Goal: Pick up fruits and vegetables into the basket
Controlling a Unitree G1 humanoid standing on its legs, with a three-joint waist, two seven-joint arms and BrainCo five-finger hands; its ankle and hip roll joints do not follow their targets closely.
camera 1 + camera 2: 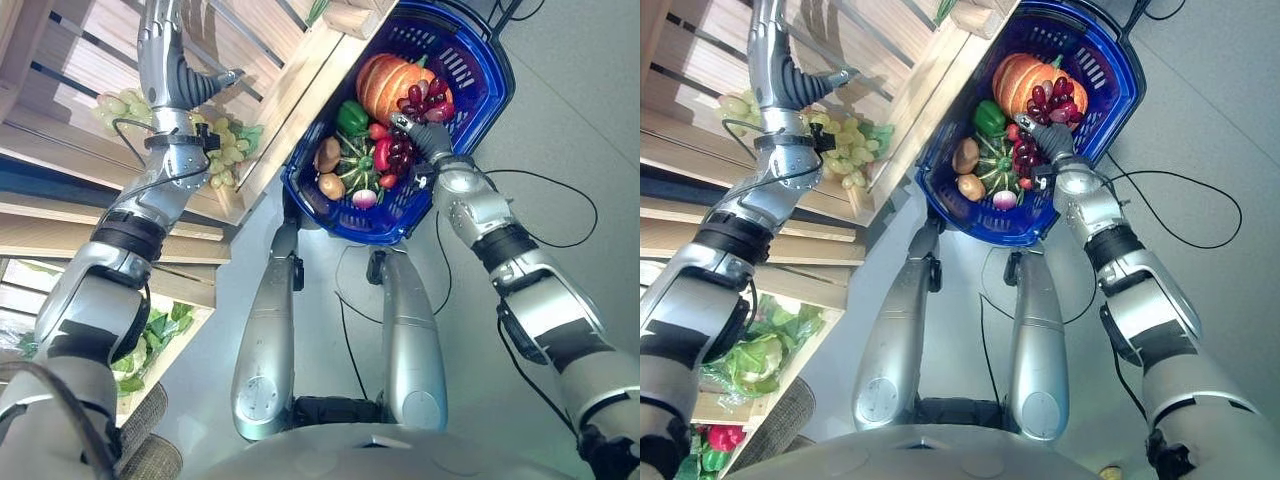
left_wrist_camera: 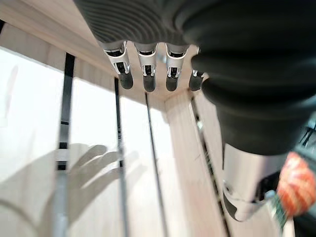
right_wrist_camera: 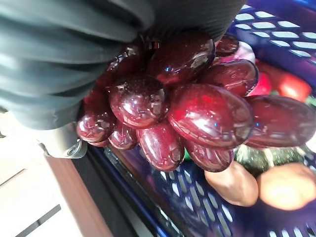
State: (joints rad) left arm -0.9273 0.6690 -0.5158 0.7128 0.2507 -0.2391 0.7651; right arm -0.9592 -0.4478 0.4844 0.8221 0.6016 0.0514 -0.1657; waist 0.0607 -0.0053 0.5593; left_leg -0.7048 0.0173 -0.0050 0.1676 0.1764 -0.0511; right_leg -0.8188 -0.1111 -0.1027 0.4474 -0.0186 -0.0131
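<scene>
Fingers, right: my right hand (image 1: 1038, 132) is curled round the red grapes (image 3: 182, 103), bunch hanging over the basket.
Fingers, left: my left hand (image 2: 148, 74) has straight fingers (image 2: 125, 79), holding nothing, inside the wooden crate (image 1: 290, 90).
Basket: blue basket (image 1: 495, 80) at 1 o'clock, holding a pumpkin (image 1: 385, 85), green pepper (image 1: 350, 117), potatoes (image 1: 327, 155).
Green grapes: I see the green grapes (image 1: 228, 145) in the crate at 10 o'clock.
</scene>
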